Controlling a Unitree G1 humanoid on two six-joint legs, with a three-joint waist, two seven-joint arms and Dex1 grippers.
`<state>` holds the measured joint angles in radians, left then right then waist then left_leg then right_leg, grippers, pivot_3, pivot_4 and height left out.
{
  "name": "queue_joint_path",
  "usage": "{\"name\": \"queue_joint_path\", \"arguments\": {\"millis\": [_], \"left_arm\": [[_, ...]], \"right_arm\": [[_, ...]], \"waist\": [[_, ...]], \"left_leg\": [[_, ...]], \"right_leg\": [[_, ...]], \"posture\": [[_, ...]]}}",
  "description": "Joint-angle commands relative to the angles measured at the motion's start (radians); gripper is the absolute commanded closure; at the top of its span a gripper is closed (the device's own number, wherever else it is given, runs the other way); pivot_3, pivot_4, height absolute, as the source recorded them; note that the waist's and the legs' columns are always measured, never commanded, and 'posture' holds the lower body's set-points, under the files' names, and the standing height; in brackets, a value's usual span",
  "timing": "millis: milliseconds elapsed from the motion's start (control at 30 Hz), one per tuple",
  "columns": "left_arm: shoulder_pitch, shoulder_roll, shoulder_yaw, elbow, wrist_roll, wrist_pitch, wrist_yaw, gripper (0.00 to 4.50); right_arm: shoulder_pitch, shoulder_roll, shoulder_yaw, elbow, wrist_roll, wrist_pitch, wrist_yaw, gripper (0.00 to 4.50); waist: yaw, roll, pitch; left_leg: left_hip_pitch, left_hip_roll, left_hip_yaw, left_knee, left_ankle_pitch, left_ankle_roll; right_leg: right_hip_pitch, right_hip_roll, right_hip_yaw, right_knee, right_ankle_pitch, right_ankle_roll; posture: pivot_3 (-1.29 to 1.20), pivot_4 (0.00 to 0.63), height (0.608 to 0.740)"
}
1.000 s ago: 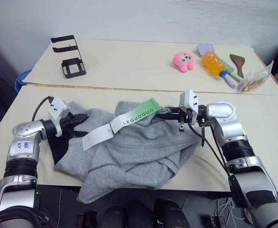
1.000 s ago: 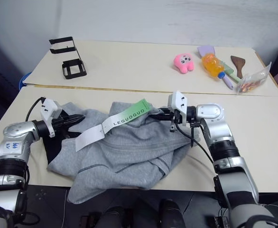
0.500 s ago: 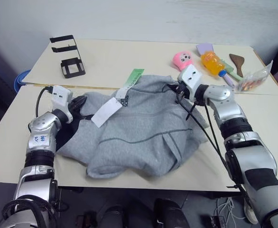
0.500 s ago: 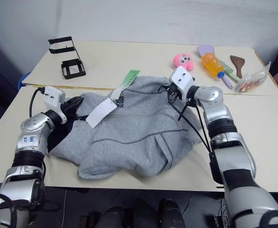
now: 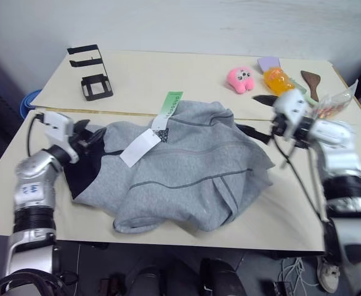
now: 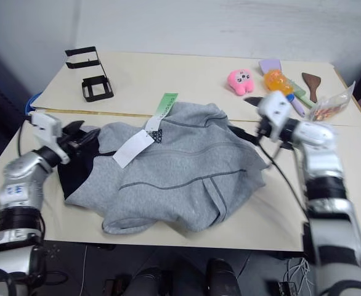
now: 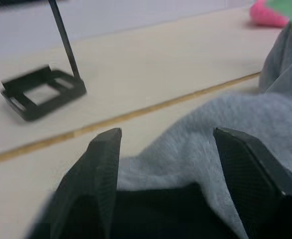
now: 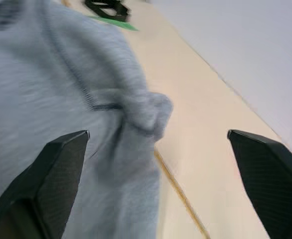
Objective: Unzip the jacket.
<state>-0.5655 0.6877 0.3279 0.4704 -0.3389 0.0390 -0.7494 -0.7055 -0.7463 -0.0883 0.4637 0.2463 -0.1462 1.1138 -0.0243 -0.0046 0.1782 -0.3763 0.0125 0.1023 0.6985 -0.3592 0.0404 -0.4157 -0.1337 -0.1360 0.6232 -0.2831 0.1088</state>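
Note:
The light grey fleece jacket (image 5: 193,166) lies spread and crumpled on the near table, with its dark lining (image 5: 79,179) showing at its left edge. A white hang tag (image 5: 140,148) and a green one (image 5: 170,105) rest on its upper part. My left gripper (image 5: 89,132) is open at the jacket's left edge. In the left wrist view its fingers (image 7: 102,169) straddle grey fleece (image 7: 220,124) and dark lining without pinching them. My right gripper (image 5: 259,116) is wide open just off the jacket's right edge, holding nothing. The right wrist view shows the fleece (image 8: 51,74) ahead of it.
On the far table stand a black wire rack (image 5: 91,80), a pink plush toy (image 5: 239,79), an orange bottle (image 5: 278,79), a brown spatula (image 5: 310,83) and a clear snack bag (image 5: 333,103). A seam (image 5: 76,111) divides the two tables.
Both grippers were shut on the jacket's edges and carried it farther back. Now both have opened and let go. The right hand has swung off to the right, the left has risen slightly.

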Motion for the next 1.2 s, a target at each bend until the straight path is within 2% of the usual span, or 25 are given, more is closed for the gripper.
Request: {"name": "queue_joint_path", "arguments": {"millis": [33,167,267,367,567,667,733,833,1033,1133,1200], "left_arm": [[0.059,0.070,-0.012,-0.118,-0.061,-0.011,-0.200,1.22],[0.241,0.186,-0.131,-0.349,-0.099,0.059,-0.483,0.03],[0.307,0.186,-0.184,-0.430,-0.092,0.058,-0.523,0.01],[0.315,0.145,-0.231,-0.425,-0.044,0.018,-0.502,0.01],[0.280,0.070,-0.305,-0.405,0.002,-0.022,-0.488,0.01],[0.275,0.057,-0.317,-0.409,0.000,-0.023,-0.497,0.00],[0.275,0.052,-0.324,-0.413,0.002,-0.024,-0.498,0.00],[0.283,0.053,-0.337,-0.412,0.010,-0.025,-0.504,0.00],[0.304,0.050,-0.351,-0.415,0.012,-0.004,-0.493,0.00],[0.320,0.052,-0.343,-0.434,-0.008,0.028,-0.495,0.00],[0.333,0.063,-0.334,-0.449,-0.023,0.054,-0.504,0.00]], "right_arm": [[0.165,-0.088,-0.088,-0.256,0.175,0.166,0.113,0.00],[0.513,-0.248,-0.140,-0.582,0.313,0.404,0.242,0.00],[0.617,-0.238,-0.111,-0.663,0.261,0.380,0.199,0.00],[0.624,-0.202,-0.047,-0.637,0.161,0.302,0.158,0.00],[0.464,-0.113,0.063,-0.391,-0.007,0.163,0.079,0.00],[0.403,-0.118,0.112,-0.278,-0.071,0.124,0.091,0.60],[0.387,-0.130,0.127,-0.242,-0.090,0.086,0.114,1.23],[0.415,-0.176,0.114,-0.293,-0.051,0.144,0.177,2.32],[0.608,-0.339,0.009,-0.535,0.129,0.331,0.340,4.34],[0.764,-0.409,-0.112,-0.693,0.249,0.479,0.378,4.47],[0.867,-0.435,-0.174,-0.767,0.266,0.533,0.383,4.47]], "waist": [[0.000,0.000,0.000],[0.001,0.002,0.001],[-0.001,0.002,0.001],[0.001,0.002,0.001],[0.002,0.002,0.001],[0.008,0.002,0.001],[0.015,0.002,0.001],[0.024,0.002,0.001],[0.044,0.003,0.001],[0.049,0.003,0.001],[0.049,0.002,0.001]], "left_leg": [[0.002,0.000,0.000,0.000,0.000,0.000],[0.007,0.001,0.000,-0.001,-0.001,-0.001],[0.007,0.002,0.001,-0.001,-0.002,-0.001],[0.009,0.002,0.001,0.000,-0.002,-0.002],[0.008,0.002,0.003,0.000,-0.002,-0.002],[0.007,0.002,0.003,0.000,-0.002,-0.002],[0.007,0.002,0.003,0.000,-0.002,-0.002],[0.007,0.002,0.003,0.001,-0.002,-0.001],[0.007,0.002,0.001,0.001,-0.002,0.000],[0.007,0.002,0.001,0.001,-0.003,0.000],[0.007,0.002,0.001,0.001,-0.003,0.000]], "right_leg": [[0.002,0.000,0.000,-0.001,0.000,0.000],[0.006,0.000,0.002,-0.002,0.000,0.000],[0.007,0.001,0.003,-0.003,0.000,-0.001],[0.007,0.000,0.005,-0.003,0.000,-0.001],[0.005,0.001,0.003,-0.001,-0.001,-0.002],[0.005,0.001,0.002,-0.001,-0.001,-0.002],[0.005,0.001,0.002,-0.002,-0.001,-0.002],[0.005,0.001,0.002,-0.002,-0.001,-0.002],[0.006,0.000,0.002,-0.003,-0.001,-0.002],[0.007,0.000,0.002,-0.003,-0.001,-0.002],[0.007,0.000,0.002,-0.003,-0.001,-0.002]], "posture": [[0.00,0.150,0.740],[0.00,0.150,0.740],[0.00,0.150,0.740],[0.00,0.150,0.740],[0.00,0.150,0.740],[0.00,0.150,0.740],[0.00,0.150,0.740],[0.00,0.150,0.740],[0.00,0.150,0.740],[0.00,0.150,0.740],[0.00,0.150,0.740]]}}
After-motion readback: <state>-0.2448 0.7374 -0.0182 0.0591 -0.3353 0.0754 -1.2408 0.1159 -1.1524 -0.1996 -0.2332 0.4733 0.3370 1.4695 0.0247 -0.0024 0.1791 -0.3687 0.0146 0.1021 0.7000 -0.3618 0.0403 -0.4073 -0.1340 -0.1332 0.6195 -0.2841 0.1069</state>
